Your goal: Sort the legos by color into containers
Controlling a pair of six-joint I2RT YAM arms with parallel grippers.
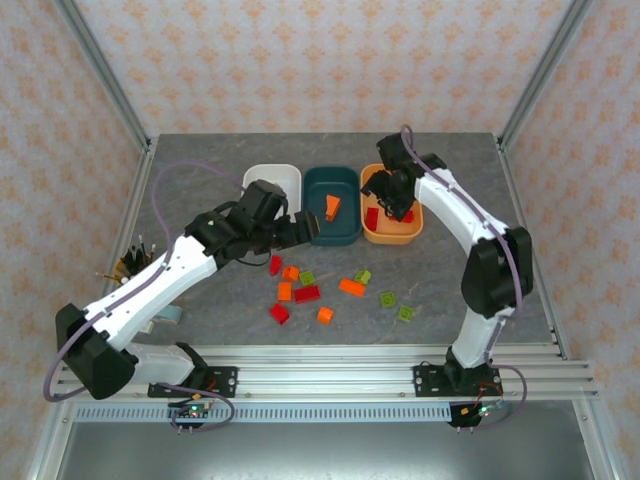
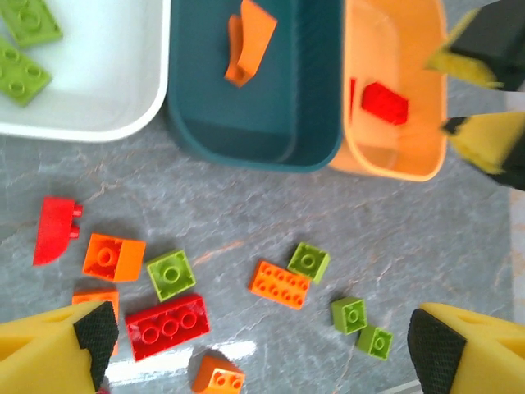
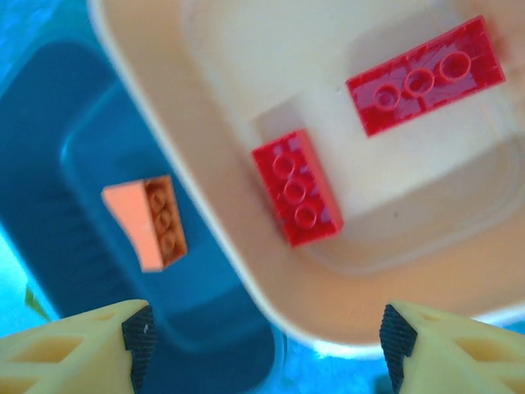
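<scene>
Sorting is judged part done. The loose legos (image 1: 320,290) are found on the middle of the table (image 1: 460,270). They lie toward its near edge from the three tubs ranged along the far side: white tub (image 1: 272,176), teal tub (image 1: 330,184), orange tub (image 1: 392,238).

The left gripper (image 1: 297,228) is held by the near-left corner of the teal tub, jaws spread wide with nothing between them. The scattered pieces lie just on its near side, so the left arm is judged the nearer.

In the left wrist view a red brick (image 2: 168,326) is seen just beside one finger (image 2: 49,353). Its long axis runs nearly along the line from finger to finger. A turn of the wrist is judged necessary if the short side is to be spanned. The left arm is stretched diagonally from the near-left corner, wrist facing down.

The right gripper (image 1: 397,207) is held above the orange tub, jaws parted and empty. Two sorted red bricks (image 3: 299,189) lie beneath it. Its arm is folded at the elbow.
</scene>
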